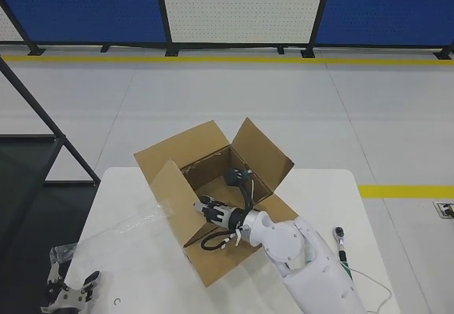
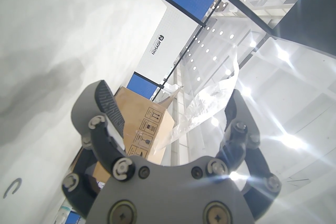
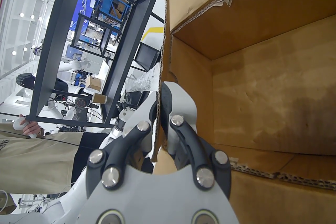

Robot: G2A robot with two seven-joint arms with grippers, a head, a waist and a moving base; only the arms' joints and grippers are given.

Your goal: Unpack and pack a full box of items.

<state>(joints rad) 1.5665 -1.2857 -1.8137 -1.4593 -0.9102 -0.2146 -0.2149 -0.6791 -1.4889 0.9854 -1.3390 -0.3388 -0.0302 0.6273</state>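
Observation:
An open cardboard box [image 1: 254, 153] stands in the middle of the white table [image 1: 125, 271], flaps spread. My right gripper [image 1: 201, 208] is at the box's near-left wall and is shut on the edge [image 3: 164, 57] of the raised left flap, one finger [image 3: 168, 101] inside and the other outside. The inside of the box [image 3: 270, 93] looks bare from the right wrist. The black shape at the box's far side is part of my right arm. My left gripper [image 1: 71, 294] rests open at the table's front left corner, its pads [image 2: 109, 104] holding nothing.
A strip of clear packing tape stretches from the box's left flap to the left gripper, and it rises ahead of the left gripper. Black cables [image 1: 214, 239] hang by the right wrist. A ratchet tool [image 1: 342, 239] lies on the right. A small ring [image 1: 117, 301] sits near the left gripper.

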